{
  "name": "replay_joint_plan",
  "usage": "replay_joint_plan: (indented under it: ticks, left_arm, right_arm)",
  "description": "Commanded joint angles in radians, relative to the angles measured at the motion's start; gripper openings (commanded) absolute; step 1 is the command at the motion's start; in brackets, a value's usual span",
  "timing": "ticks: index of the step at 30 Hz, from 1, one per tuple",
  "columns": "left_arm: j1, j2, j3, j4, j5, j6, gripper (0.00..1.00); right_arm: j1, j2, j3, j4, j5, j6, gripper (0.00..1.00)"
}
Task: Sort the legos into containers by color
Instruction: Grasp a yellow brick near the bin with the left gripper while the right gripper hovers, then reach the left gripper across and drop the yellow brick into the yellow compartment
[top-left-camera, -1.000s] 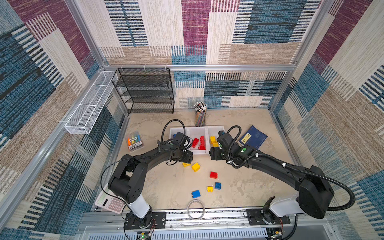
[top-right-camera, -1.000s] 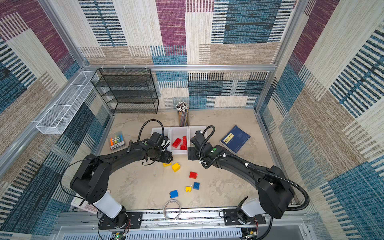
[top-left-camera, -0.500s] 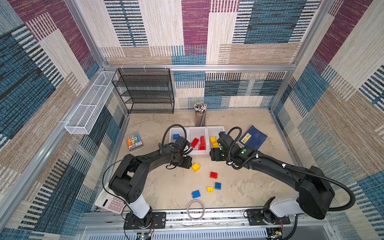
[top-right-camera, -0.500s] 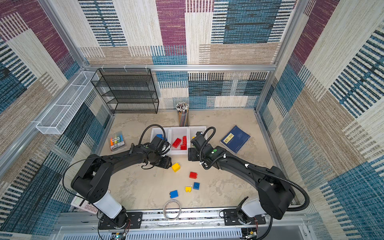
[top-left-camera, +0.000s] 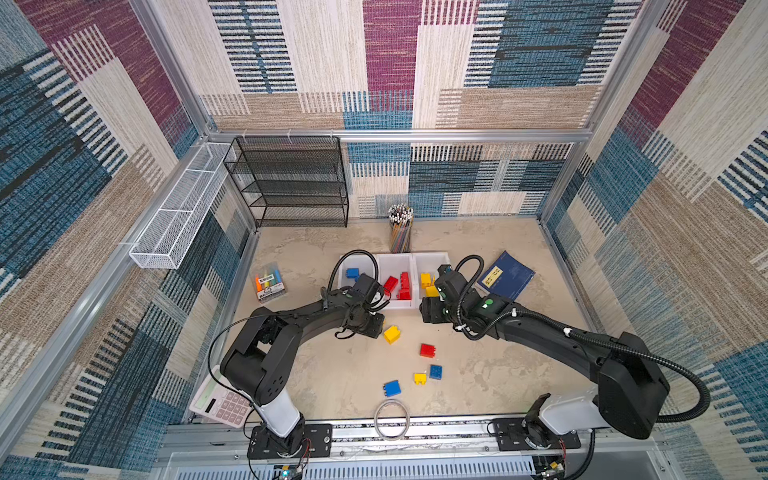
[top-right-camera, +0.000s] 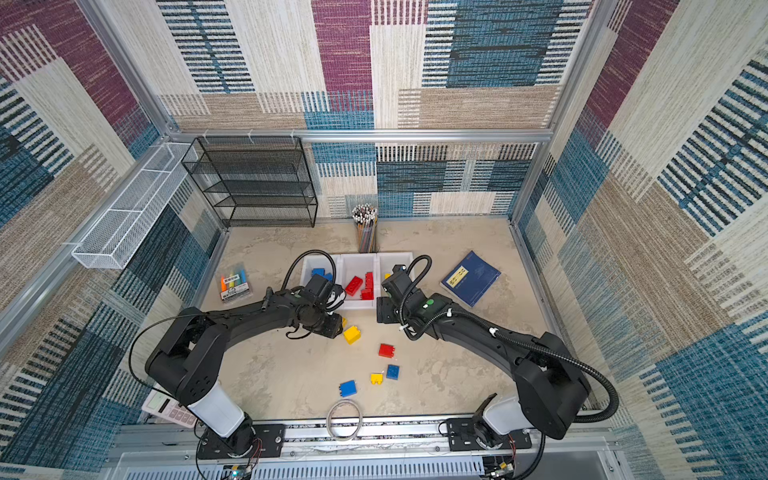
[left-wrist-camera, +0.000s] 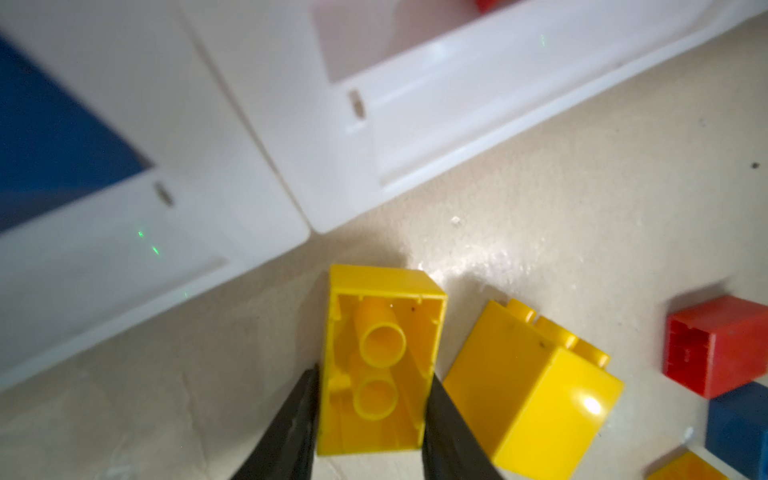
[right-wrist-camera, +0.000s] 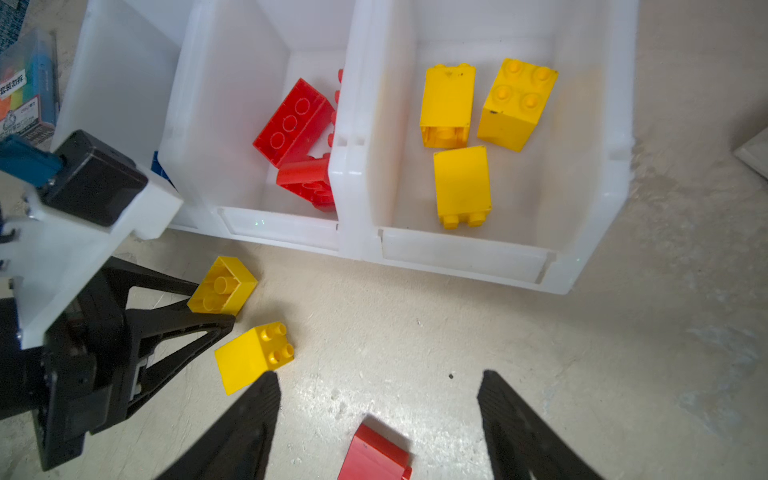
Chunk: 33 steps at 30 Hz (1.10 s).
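Gripping a yellow brick (left-wrist-camera: 382, 332) by its two long sides, the left gripper (left-wrist-camera: 373, 374) has both black fingers (left-wrist-camera: 291, 424) pressed flat against the plastic. The brick's hollow underside faces the wrist camera. Whether it rests on the table (top-left-camera: 332, 374) or hangs just above it cannot be told. This brick sits just on the near side of the front lips, close to where the left container (right-wrist-camera: 120, 75) meets the middle container (right-wrist-camera: 232, 75). A second yellow brick (top-left-camera: 391, 334) lies on its side just to the right of the clamped one, studs pointing away from the arm. The right gripper (right-wrist-camera: 378, 376) hovers over bare table near the front of the middle container and the right container (right-wrist-camera: 590, 124), with its jaws spread wide and nothing between them. A loose red brick (top-left-camera: 427, 350) lies a little nearer than it. Nearer still are two blue bricks (top-left-camera: 392, 388) with a small yellow brick (top-left-camera: 420, 378) between them. The containers stand in a row at the far middle of the table. The left one shows a blue brick (top-left-camera: 352, 272), the middle one holds red bricks (right-wrist-camera: 291, 120) and the right one holds three yellow bricks (right-wrist-camera: 446, 104). A highlighter pack (top-left-camera: 270, 284) lies left of the row and a blue booklet (top-left-camera: 505, 276) right of it.
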Motion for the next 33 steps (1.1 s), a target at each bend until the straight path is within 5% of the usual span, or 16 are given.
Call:
replay_joint_plan:
  ticks: [1,11,21,27,33]
  left_arm:
    - [-0.006,0.004,-0.001,-0.008,0.011,0.014,0.35]
    - [-0.037,-0.039,-0.025,-0.021,0.020,-0.006,0.26]
    - [-0.077,-0.239,-0.049,-0.069,0.057,-0.074,0.26]
    - [-0.076,-0.237,0.072,-0.079,0.072,-0.060,0.26]
    - [-0.076,-0.092,0.280,-0.079,0.098,-0.029,0.26]
  right_arm:
    - [0.001,-0.010,-0.003,0.017,0.005,0.015,0.78]
    - [0.001,-0.013,-0.011,0.017,0.007,0.016,0.78]
    - [-0.044,-0.084,-0.024,0.033,0.026,-0.002,0.78]
    - [-0.124,-0.173,-0.009,0.004,0.043,-0.045,0.78]
    - [-0.164,-0.249,-0.038,-0.027,0.056,-0.038,0.79]
